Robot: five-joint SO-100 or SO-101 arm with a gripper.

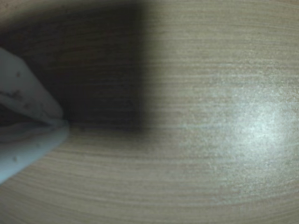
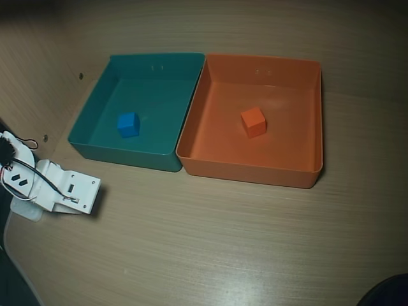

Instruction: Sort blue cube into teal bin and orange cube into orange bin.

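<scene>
Although both cubes already lay in their matching bins, I still weighed how they would handle. The blue cube (image 2: 128, 124) sat on the floor of the teal bin (image 2: 89, 132), toward the left half in the overhead view, clear of every wall. The orange cube (image 2: 253, 122) sat near the middle of the orange bin (image 2: 248, 171), likewise apart from the walls. The two bins stood side by side on the table (image 2: 210, 242), their long walls touching.

My gripper (image 1: 65, 123) was parked low over bare wood, at the left edge of the overhead view and close to the teal bin but clear of both bins. In the wrist view my two pale fingers (image 1: 21, 86) met at their tips with nothing between them, so I was pinched closed and empty.

By my reckoning each cube was light and rigid, with flat matte faces that would give my pads a fair grip and little risk of slipping. Nothing about them looked fragile. Had I needed to lift one, I would have come straight down and taken it across two opposite side faces, about mid-height, turning my wrist to square with the cube, since each sat a little skewed to its bin. The shallow, sloped walls left room for that approach.

I judged the sorting finished.
</scene>
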